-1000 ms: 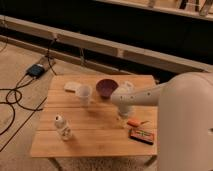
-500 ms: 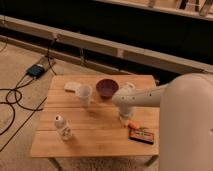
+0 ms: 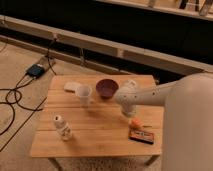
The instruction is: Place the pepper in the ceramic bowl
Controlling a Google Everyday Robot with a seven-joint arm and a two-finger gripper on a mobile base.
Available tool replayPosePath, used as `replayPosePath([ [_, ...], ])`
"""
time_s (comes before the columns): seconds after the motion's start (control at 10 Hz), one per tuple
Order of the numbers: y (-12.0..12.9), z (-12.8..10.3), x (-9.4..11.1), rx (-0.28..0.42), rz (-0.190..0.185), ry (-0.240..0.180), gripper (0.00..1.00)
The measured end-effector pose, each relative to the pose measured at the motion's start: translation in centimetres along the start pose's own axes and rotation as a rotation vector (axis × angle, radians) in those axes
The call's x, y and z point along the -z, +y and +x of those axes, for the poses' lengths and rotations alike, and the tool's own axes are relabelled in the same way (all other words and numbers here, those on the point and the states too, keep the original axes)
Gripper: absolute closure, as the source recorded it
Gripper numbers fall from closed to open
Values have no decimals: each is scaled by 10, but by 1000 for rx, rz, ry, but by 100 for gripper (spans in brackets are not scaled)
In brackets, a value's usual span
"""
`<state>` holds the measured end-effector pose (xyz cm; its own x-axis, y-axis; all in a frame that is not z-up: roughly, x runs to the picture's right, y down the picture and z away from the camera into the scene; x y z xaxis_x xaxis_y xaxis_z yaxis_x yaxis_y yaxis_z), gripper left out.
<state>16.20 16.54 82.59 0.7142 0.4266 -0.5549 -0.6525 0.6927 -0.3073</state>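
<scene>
The pepper is found on the right part of the wooden table, showing as a small orange patch just beside the flat dark box, which lies toward the near right corner. The gripper is set directly over the pepper at the end of the white arm, which reaches in from the right. The gripper is closed, and the pepper is seen right at its tip, so a grasp on the pepper is judged to be made. Whether the pepper is lifted clear of the wood cannot be told. The ceramic bowl is placed well apart from the pepper, toward the far middle of the table, and nothing is seen inside it. A translucent cup is stood just beside the bowl on its left, a flat white object is noted behind the cup, and a small bottle is stood upright near the front left. The step in hand is judged to be the grasp, with the transfer not yet begun. For the next move, a lift straight up is called for, then a carry toward the far left over the bowl's rim, with the cup avoided, and a release only once the pepper is held above the bowl's hollow.
</scene>
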Motion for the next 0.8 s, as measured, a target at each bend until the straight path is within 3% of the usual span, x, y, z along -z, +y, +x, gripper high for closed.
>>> replayPosePath([
  [0.5, -40, -14, 73, 32, 146, -40, 100],
  [0.8, -65, -33, 104, 57, 212, -70, 100],
])
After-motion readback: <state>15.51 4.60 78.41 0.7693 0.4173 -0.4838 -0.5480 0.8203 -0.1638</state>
